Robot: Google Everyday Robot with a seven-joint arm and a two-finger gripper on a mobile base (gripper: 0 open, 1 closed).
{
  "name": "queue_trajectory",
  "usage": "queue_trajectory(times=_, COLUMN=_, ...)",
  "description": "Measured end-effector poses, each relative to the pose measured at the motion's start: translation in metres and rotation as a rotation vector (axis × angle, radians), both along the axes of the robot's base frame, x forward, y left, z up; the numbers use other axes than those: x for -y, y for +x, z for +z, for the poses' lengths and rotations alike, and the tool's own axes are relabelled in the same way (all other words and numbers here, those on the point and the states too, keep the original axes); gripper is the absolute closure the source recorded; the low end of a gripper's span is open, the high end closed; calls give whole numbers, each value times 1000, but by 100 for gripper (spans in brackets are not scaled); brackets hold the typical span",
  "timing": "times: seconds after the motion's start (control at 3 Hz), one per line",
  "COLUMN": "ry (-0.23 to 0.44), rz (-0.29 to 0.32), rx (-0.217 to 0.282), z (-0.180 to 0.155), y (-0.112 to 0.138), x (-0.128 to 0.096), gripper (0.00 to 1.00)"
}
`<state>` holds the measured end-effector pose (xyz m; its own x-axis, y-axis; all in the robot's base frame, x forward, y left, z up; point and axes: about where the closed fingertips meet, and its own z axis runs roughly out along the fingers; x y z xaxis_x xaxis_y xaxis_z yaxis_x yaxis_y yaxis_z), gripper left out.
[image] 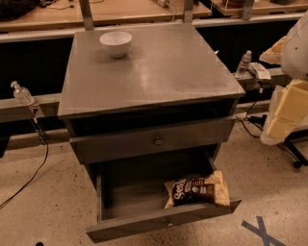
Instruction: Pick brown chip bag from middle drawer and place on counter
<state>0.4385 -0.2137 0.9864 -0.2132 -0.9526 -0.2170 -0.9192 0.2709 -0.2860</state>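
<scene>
Pulled open for access, the middle drawer (pixel 144 224) held the brown chip bag (pixel 197 191) propped against its front corner, below the counter (pixel 163 67). The gripper was at the right edge of the frame, open and empty.

Open gripper at right edge. White bowl (pixel 115 43) upright at back left. Clear plastic bottle (pixel 21 93) tilted at far left, second bottle (pixel 244 63) upright at right. Shallow upper drawer (pixel 115 144) shut, round knob (pixel 158 141) at centre. Light wooden benches (pixel 130 12) behind; black cable (pixel 29 181) and blue tape cross (pixel 262 230) on speckled floor (pixel 48 211).
</scene>
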Motion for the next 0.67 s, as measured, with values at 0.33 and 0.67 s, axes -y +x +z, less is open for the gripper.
queue_trajectory(times=0.33, ry=1, rz=1, rx=11, z=0, y=0, x=-1, gripper=0)
queue_trajectory(times=0.67, ry=84, rz=-23, rx=30, z=-39, y=3, x=5, gripper=0)
